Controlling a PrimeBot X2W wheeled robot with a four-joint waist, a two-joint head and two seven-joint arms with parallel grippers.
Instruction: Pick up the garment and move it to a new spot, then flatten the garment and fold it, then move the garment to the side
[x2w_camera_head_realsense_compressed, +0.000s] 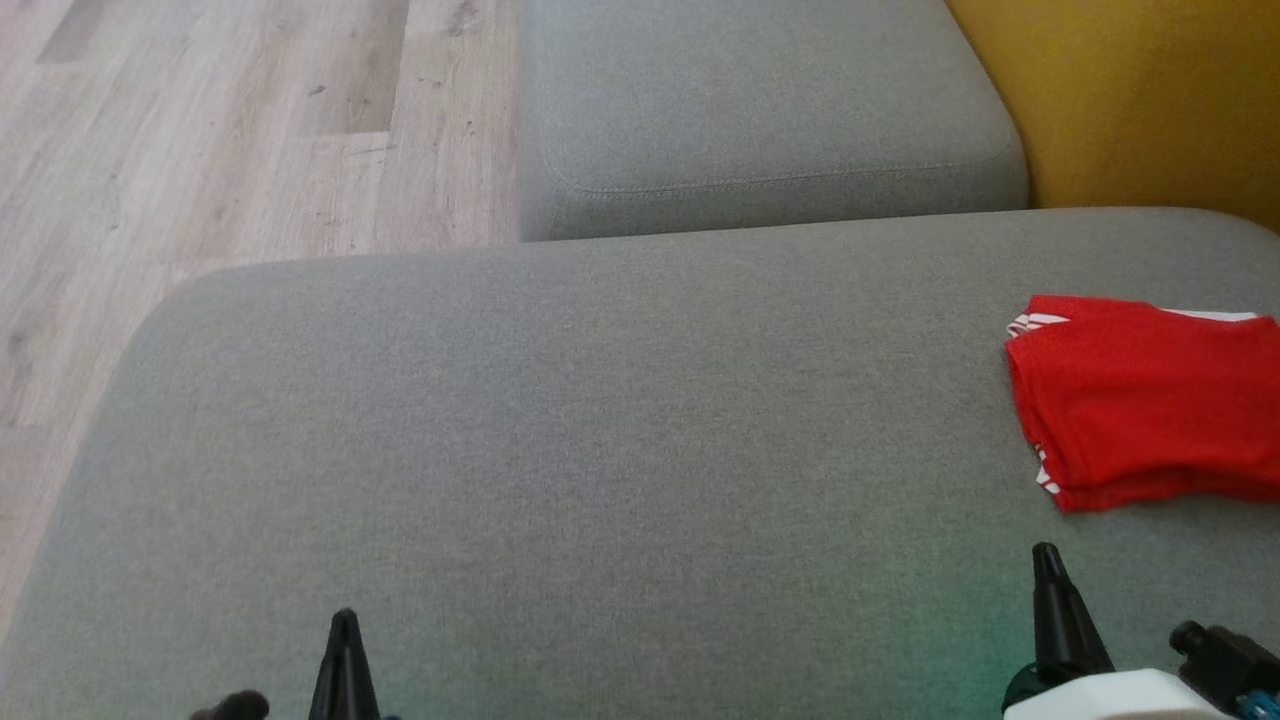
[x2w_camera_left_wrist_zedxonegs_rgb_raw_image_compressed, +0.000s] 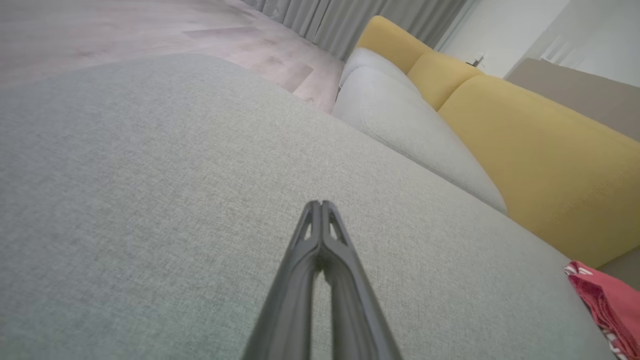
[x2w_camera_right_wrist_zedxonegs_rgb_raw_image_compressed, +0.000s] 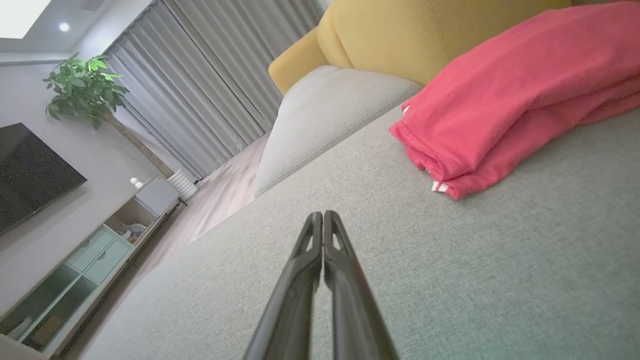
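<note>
The garment (x2w_camera_head_realsense_compressed: 1150, 400) is red with white stripes at its edge and lies folded at the right side of the grey sofa seat (x2w_camera_head_realsense_compressed: 600, 430). It also shows as the garment (x2w_camera_right_wrist_zedxonegs_rgb_raw_image_compressed: 505, 100) in the right wrist view and the garment (x2w_camera_left_wrist_zedxonegs_rgb_raw_image_compressed: 607, 305) at the left wrist view's right edge. My right gripper (x2w_camera_head_realsense_compressed: 1045, 553) is shut and empty, a little in front of the garment's near edge, apart from it. My left gripper (x2w_camera_head_realsense_compressed: 344, 617) is shut and empty too, far to the garment's left over bare seat. The shut fingertips show as right gripper (x2w_camera_right_wrist_zedxonegs_rgb_raw_image_compressed: 323, 214) and left gripper (x2w_camera_left_wrist_zedxonegs_rgb_raw_image_compressed: 320, 203).
A second grey cushion (x2w_camera_head_realsense_compressed: 760, 110) lies beyond the seat, with a yellow backrest (x2w_camera_head_realsense_compressed: 1150, 100) at the far right. Wooden floor (x2w_camera_head_realsense_compressed: 200, 130) runs along the seat's left edge. A TV unit (x2w_camera_right_wrist_zedxonegs_rgb_raw_image_compressed: 75, 270), curtains (x2w_camera_right_wrist_zedxonegs_rgb_raw_image_compressed: 200, 90) and a plant (x2w_camera_right_wrist_zedxonegs_rgb_raw_image_compressed: 85, 87) stand across the room.
</note>
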